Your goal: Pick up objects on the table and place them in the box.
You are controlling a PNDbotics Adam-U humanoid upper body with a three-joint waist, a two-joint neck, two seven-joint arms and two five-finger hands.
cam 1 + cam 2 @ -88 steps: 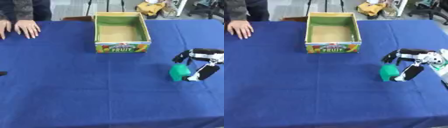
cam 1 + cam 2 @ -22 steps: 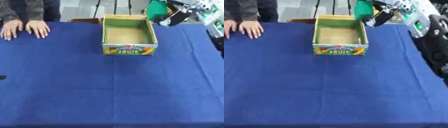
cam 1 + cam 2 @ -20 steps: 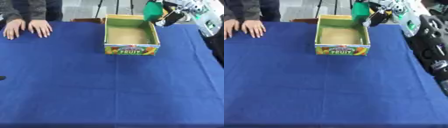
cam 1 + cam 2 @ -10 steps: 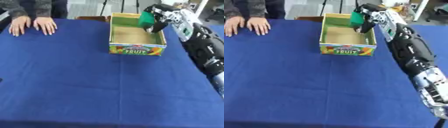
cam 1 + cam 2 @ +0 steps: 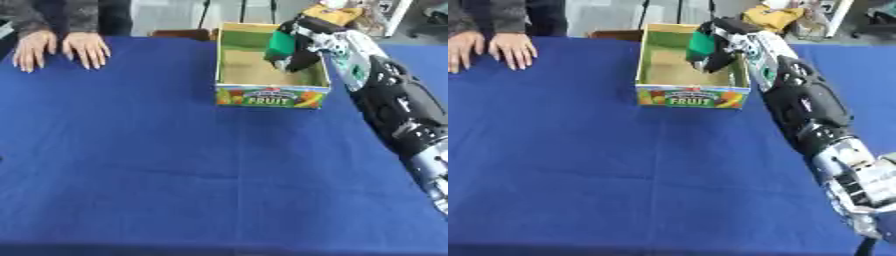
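Observation:
An open cardboard fruit box (image 5: 272, 96) with a green inside stands at the far middle of the blue table (image 5: 131, 165). My right hand (image 5: 302, 46) reaches in from the right, over the box's right side, and is shut on a green object (image 5: 281, 44). The object hangs above the box's brown floor, just inside the rim. My right arm (image 5: 802, 107) stretches along the table's right side. My left hand shows in neither view.
A person's two hands (image 5: 59, 48) lie flat on the table's far left edge. Cluttered items, one of them yellow (image 5: 337, 12), sit beyond the far edge.
My right hand lifted the green object from the table's right side and carried it over the box. The camera has shifted too.

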